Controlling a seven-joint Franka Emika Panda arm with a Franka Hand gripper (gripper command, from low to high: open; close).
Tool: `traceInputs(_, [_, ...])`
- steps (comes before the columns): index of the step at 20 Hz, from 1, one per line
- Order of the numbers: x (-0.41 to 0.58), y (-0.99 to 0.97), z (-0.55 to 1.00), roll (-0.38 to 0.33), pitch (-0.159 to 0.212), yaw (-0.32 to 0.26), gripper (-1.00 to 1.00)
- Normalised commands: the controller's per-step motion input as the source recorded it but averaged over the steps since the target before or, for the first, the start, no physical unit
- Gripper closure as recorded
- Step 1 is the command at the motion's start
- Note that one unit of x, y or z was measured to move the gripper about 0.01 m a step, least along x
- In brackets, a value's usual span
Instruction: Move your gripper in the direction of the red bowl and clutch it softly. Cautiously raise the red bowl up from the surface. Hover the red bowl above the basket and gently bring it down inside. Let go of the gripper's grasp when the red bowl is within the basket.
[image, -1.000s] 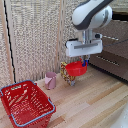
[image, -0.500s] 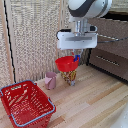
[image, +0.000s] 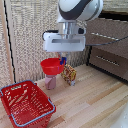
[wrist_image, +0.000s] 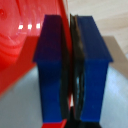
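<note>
Above the pink cup (image: 50, 81), your gripper (image: 63, 60) has carried the red bowl (image: 51, 66) toward the basket (image: 27, 102), jaws clenched on its rim.

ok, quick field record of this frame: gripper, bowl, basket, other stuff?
gripper: shut on the red bowl's rim
red bowl: lifted off the floor, upright, hanging from the gripper
basket: on the wooden floor, toward the exterior view's lower left; bowl not yet over it
pink cup: standing under the bowl
packet: beside the cup
</note>
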Motion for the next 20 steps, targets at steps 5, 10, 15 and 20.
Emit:
traceInputs(5, [0.303,0.89,0.02,-0.042,-0.063,0.0,1.0])
traceInputs(10, [0.309,0.9,0.0,-0.047,-0.04,0.0,1.0])
traceInputs(15, [0.245,0.85,-0.08,-0.112,-0.009,0.0,1.0])
traceInputs(20, [0.031,0.54,-0.4,-0.181,0.004,0.016,1.0])
